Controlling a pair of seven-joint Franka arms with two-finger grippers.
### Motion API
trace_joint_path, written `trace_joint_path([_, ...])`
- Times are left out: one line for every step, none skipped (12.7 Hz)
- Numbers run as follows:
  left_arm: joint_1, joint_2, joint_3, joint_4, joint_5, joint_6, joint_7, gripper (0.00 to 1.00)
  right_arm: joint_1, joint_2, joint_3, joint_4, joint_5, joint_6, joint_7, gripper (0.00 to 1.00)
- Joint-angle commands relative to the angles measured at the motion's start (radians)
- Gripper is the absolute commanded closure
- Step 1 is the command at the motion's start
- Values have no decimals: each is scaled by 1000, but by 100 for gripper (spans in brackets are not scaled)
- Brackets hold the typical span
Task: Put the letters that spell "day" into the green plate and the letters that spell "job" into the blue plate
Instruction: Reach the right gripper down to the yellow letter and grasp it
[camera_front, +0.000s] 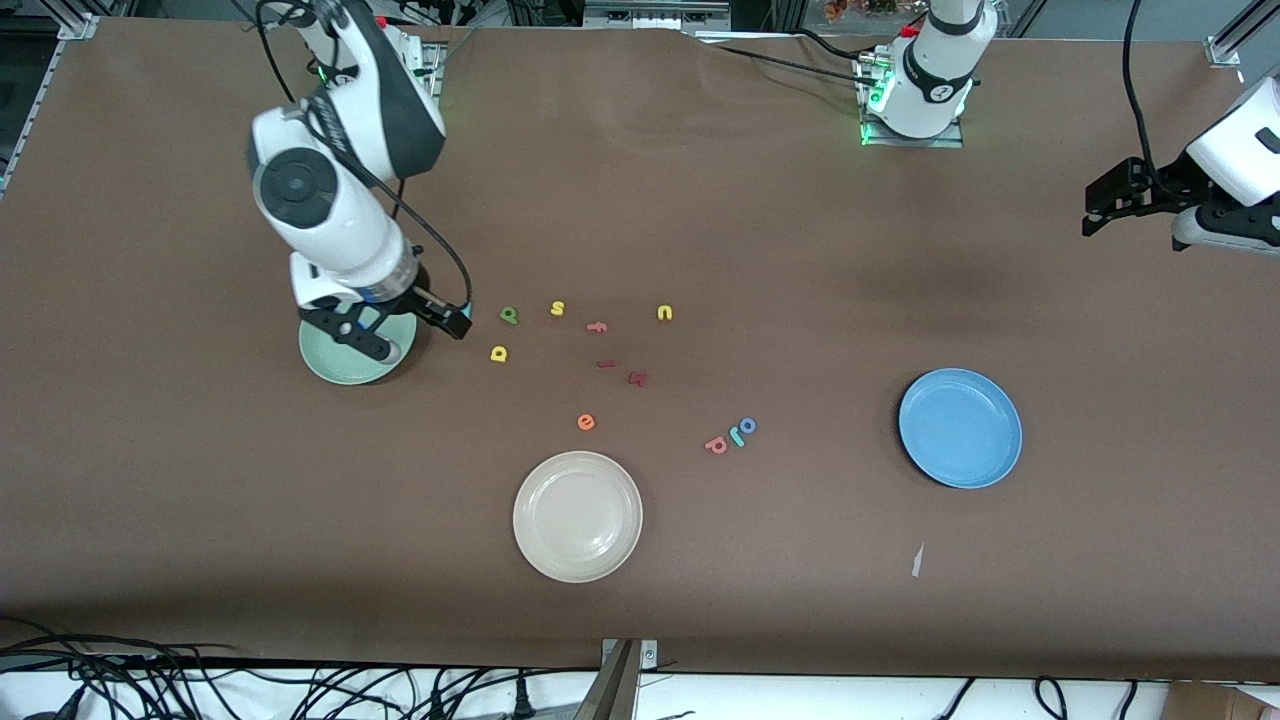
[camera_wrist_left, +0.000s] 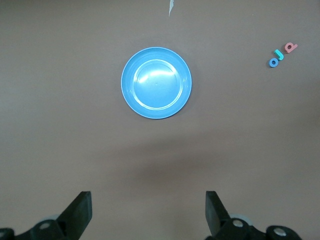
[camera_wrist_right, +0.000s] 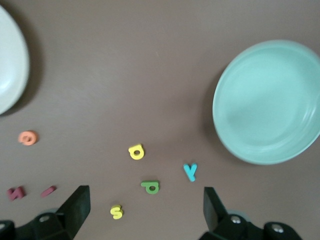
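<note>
Hovering over green plate (camera_front: 345, 365), right gripper (camera_front: 395, 325) gapes empty; left gripper (camera_front: 1135, 205) waits wide, empty, at its table end. Blue plate (camera_front: 960, 427) empty. d (camera_front: 499, 353), a (camera_front: 509, 315), y (camera_wrist_right: 190, 171) lie near green plate; b (camera_front: 716, 445), j (camera_front: 737, 436), o (camera_front: 748, 426) near blue. Letters look light, soft; pinch edges.

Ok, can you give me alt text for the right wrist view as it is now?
The right gripper hangs open above the table, holding nothing. Below it lie the yellow a, green d and teal y, beside the empty green plate. A yellow s and an orange e lie nearby.
</note>
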Motion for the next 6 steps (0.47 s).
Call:
trace_joint_path([7,14,-1,31,-28,-24,-4,0,27,51,-10,-65,-9,73,72,0])
trace_joint_path([7,14,-1,31,-28,-24,-4,0,48,91,-11,-60,-11,92,75,0])
trace_joint_path([7,14,-1,31,-28,-24,-4,0,50,134,-13,-48,-35,126,44,0])
trace_joint_path([5,14,-1,31,-28,-24,-4,0,63,168,-13,-45,-55,145,38,0])
trace_joint_path([4,14,-3,33,-28,-24,-4,0,77,182,-13,-46,-54,163,50,0])
trace_joint_path([2,14,-3,34,-28,-24,-4,0,80,203,-13,-46,-55,169,67,0])
